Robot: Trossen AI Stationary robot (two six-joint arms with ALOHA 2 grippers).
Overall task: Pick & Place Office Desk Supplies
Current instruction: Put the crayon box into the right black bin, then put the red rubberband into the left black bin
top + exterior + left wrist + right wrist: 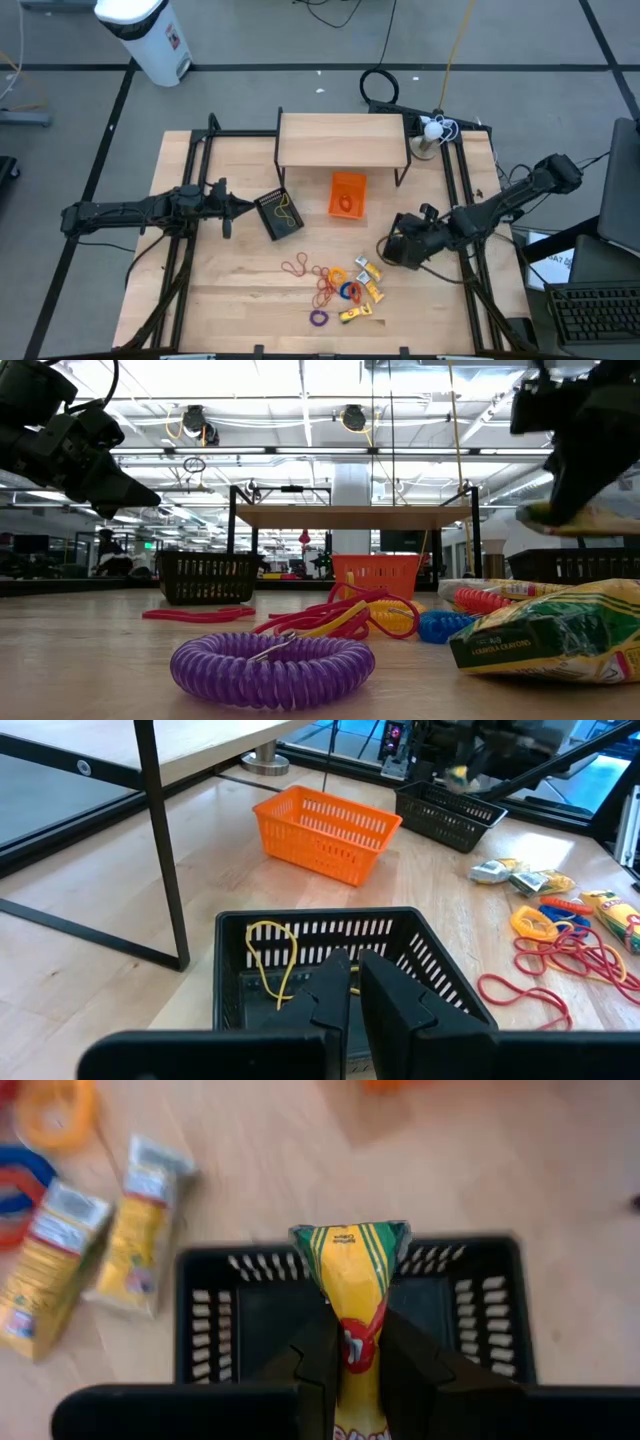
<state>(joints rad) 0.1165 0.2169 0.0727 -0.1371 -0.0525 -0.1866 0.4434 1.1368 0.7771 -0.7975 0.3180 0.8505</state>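
Right hand (352, 1365) clamped on crayon pack (352, 1275), over black basket (205, 1345); pos. centred btwn walls, lower, then release. Left hand (352, 982) together, idle.

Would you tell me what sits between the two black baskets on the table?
In the high view, the orange basket sits between the left black basket and the right black basket.

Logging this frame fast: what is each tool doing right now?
Left tool: shut, empty, above the black basket with the yellow band.
Right tool: shut on a crayon packet, over another black basket.
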